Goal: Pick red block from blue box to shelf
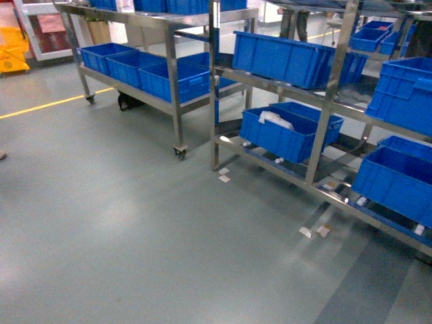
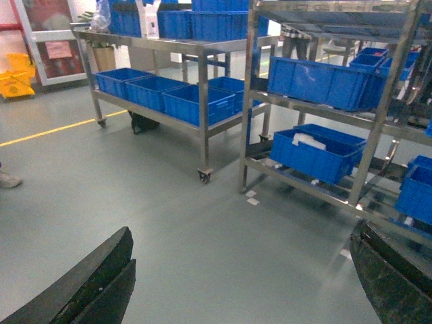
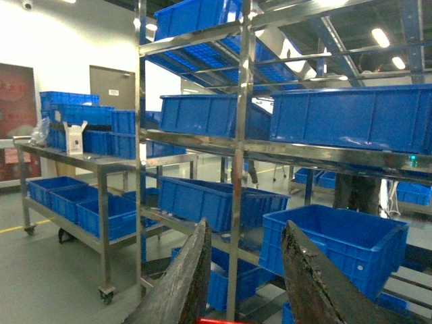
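Note:
A thin strip of the red block (image 3: 219,321) shows at the bottom edge of the right wrist view, deep between the two dark fingers of my right gripper (image 3: 246,223), which is shut on it. That gripper faces the steel shelf (image 3: 239,169), a short way in front of its uprights. The shelf (image 1: 331,101) fills the right of the head view, with neither gripper visible there. My left gripper (image 2: 241,229) hangs open over bare grey floor, holding nothing. The blue box is out of view.
Blue ribbed crates (image 1: 290,131) sit on the shelf tiers. A wheeled steel cart (image 1: 177,101) with more crates stands to the left. A yellow line (image 1: 47,104) crosses the floor. White tags (image 1: 314,231) lie near the shelf foot. A shoe (image 2: 8,180) shows at far left.

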{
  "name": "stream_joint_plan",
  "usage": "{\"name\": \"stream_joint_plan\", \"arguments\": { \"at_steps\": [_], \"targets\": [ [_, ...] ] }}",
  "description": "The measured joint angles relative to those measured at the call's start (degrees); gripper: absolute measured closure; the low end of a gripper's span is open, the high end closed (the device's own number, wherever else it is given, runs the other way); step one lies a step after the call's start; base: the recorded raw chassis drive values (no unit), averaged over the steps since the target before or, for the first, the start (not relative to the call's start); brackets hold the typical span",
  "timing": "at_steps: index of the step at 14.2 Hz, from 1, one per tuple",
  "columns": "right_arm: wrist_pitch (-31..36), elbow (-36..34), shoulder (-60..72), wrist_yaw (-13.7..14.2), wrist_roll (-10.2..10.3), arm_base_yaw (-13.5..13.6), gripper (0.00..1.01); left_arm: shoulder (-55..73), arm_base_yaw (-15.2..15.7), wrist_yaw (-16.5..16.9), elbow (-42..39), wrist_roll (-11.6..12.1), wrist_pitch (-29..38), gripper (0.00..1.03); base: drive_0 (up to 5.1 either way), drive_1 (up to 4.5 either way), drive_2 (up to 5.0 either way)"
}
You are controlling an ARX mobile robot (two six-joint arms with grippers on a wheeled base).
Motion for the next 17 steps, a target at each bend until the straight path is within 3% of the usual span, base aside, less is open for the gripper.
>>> {"name": "stream_joint_plan", "arguments": {
  "at_steps": [17],
  "targets": [
    [0.00,0.00,0.00,0.00,0.00,0.00,0.74,0.00,-0.09,0.00,0.00,0.00,-0.02,0.05,-1.4,-1.45,-1.4]
  ]
}}
